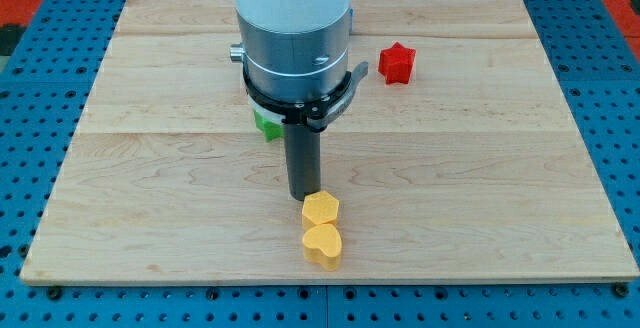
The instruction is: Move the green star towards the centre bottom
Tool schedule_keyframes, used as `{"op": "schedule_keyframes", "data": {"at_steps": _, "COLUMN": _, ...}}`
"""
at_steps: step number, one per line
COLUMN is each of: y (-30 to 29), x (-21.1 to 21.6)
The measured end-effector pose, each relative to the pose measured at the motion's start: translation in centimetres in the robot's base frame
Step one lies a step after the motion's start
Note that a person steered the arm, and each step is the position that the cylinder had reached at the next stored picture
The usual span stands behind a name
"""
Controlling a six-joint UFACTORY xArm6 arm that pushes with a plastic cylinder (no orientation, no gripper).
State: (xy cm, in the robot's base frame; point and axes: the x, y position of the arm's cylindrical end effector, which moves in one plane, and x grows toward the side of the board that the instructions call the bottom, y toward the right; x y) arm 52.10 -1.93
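The green star [266, 125] lies near the board's middle, mostly hidden behind the arm's grey body; only a small green corner shows at the arm's left. My tip [305, 197] is at the end of the dark rod, below and to the right of the green star, apart from it. The tip is just above a yellow hexagon [321, 208] and looks close to touching its upper left edge.
A yellow heart [322, 245] lies right below the yellow hexagon, touching it, near the board's bottom edge. A red star [397, 63] lies at the upper right of the arm. The wooden board [150, 188] rests on a blue pegboard surface.
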Motion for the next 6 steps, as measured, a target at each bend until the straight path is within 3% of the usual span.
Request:
{"op": "schedule_keyframes", "data": {"at_steps": 2, "y": 1.3, "x": -11.2}}
{"op": "schedule_keyframes", "data": {"at_steps": 3, "y": 0.4, "x": -13.9}}
{"op": "schedule_keyframes", "data": {"at_steps": 6, "y": -4.8, "x": -7.0}}
